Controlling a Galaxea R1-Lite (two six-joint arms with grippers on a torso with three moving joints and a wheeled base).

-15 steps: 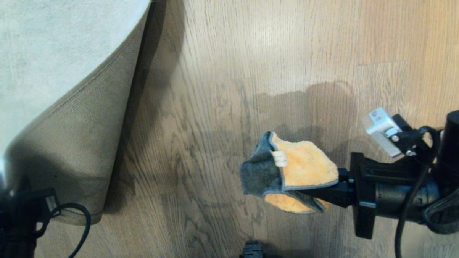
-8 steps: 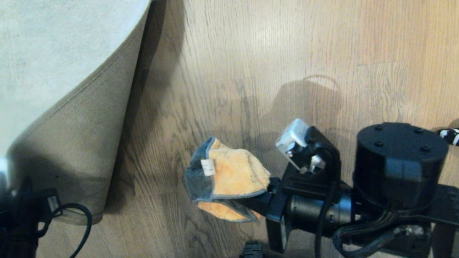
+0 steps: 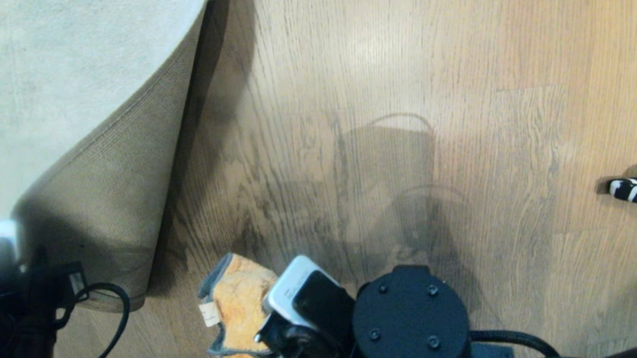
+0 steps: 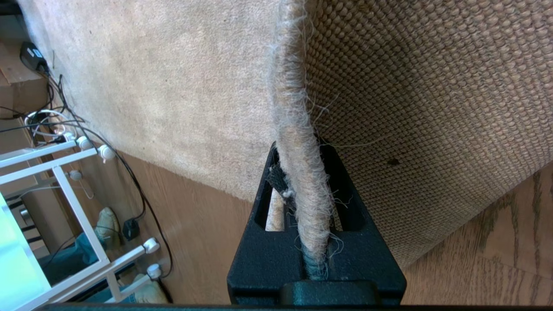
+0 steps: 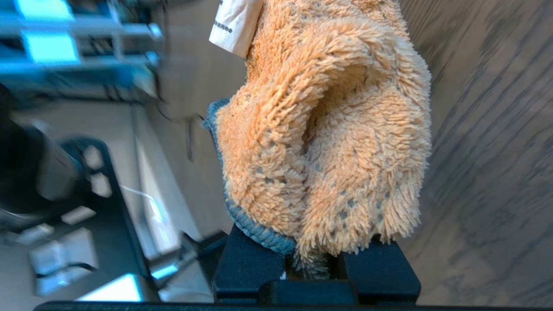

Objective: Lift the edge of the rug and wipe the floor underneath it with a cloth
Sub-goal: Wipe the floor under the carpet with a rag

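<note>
Tan woven backing shows where the rug edge [image 3: 107, 207] is peeled up off the floor [image 3: 379, 92]; pale grey pile faces up further back. Left hand [image 4: 302, 242] at lower left of head view, clamped tight on the rug border, yarn binding pinched between both fingers, holding the flap raised. Right hand [image 5: 311, 272] low in the head view, near centre, closed on the cloth [image 3: 238, 309], which is bunched with orange face out, grey trim and white tag visible. Cloth hangs well above the planks, not touching them.

Key relation: shadowed floor under the lifted flap lies to the left of the cloth and a little further out, near but not touching the flap's lower corner. Fold line of the flap runs diagonally away from the robot, so the wipe path likely follows that line. Right hand is the one carrying the cloth and nearest the exposed strip; left must hold.

Striped object [image 3: 634, 189] at far right, unrelated.
</note>
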